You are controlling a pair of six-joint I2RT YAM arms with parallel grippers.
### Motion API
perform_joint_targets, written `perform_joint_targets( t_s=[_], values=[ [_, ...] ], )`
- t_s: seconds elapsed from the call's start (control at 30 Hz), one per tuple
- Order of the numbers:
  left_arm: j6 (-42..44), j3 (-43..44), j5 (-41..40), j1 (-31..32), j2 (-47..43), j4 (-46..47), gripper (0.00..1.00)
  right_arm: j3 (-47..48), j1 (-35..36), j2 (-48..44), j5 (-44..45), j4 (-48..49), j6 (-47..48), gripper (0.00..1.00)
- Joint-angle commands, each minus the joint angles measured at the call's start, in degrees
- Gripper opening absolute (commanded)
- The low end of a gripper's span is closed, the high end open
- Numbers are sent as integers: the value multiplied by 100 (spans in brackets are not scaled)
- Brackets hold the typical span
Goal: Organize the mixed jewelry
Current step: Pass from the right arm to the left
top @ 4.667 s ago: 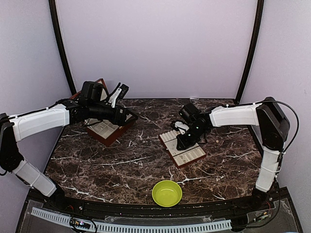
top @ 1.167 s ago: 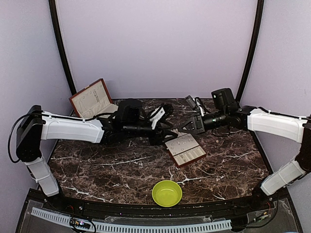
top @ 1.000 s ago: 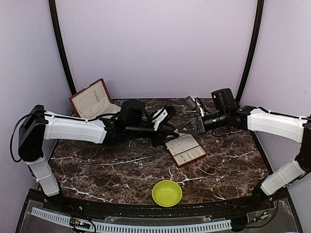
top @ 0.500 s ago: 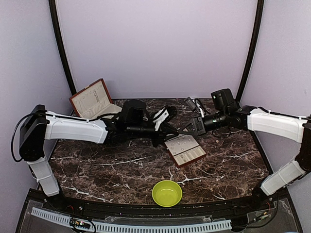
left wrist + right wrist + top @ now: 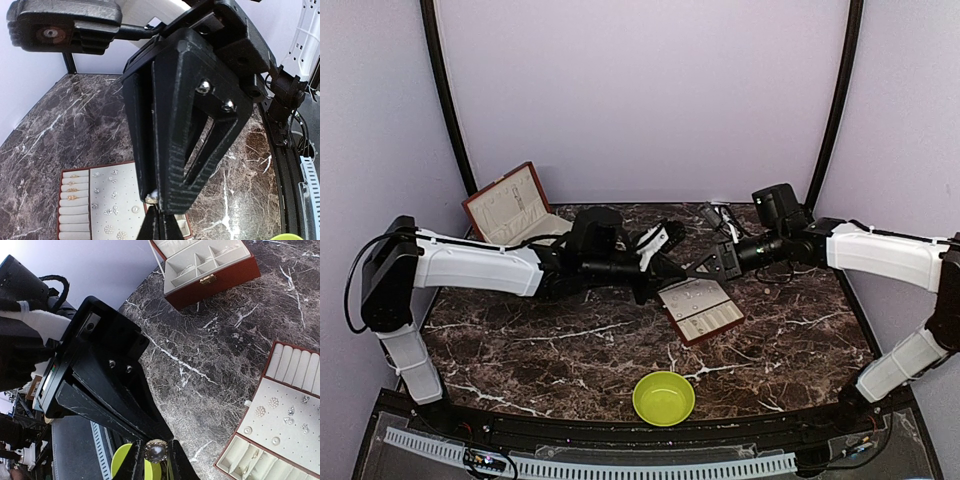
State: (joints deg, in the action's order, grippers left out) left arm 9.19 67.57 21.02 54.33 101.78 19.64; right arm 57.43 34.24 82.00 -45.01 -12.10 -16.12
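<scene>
Left gripper (image 5: 153, 198) has just closed tip-to-tip against the right gripper (image 5: 699, 268) in mid-air above the tray (image 5: 713, 321), where the right pinches a pale stud (image 5: 156, 451); probably a handover, but I cannot tell whether the left has hold.

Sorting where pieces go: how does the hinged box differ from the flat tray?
The hinged box stands open with its lid raised; the flat tray has no lid. The box sits back left, the tray mid-table. The box has compartments; the tray, padded rows and a stud panel. Both are red-brown, cream-lined.
</scene>
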Motion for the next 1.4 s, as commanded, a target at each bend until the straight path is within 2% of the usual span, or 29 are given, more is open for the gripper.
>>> perform_joint_targets(
  t_s=[0.0,0.13,0.23,0.5,0.63,0.8,1.03,1.37],
  values=[
    [-58,125,165,45,-14,329,0,46,74,80,48,64,63,15],
    [-138,102,217,45,-17,404,0,21,74,50,214,76,81,16],
    [-224,71,198,43,-24,430,0,-3,74,-31,410,108,75,21],
    [-615,-131,-181,40,-166,351,0,-225,-56,-460,965,387,-114,57],
    [-865,-210,-156,4,-247,202,0,-472,-157,-754,1067,790,-317,69],
    [-1300,-288,53,-149,-408,21,0,-914,-189,-1075,1136,1627,-665,74],
    [-1785,-410,958,-625,-689,-188,0,-1284,-158,-1376,1621,2211,-949,76],
    [-1553,-390,2026,-1094,-956,-893,0,-1536,349,-1259,2049,2870,-1284,75]
  ],
)
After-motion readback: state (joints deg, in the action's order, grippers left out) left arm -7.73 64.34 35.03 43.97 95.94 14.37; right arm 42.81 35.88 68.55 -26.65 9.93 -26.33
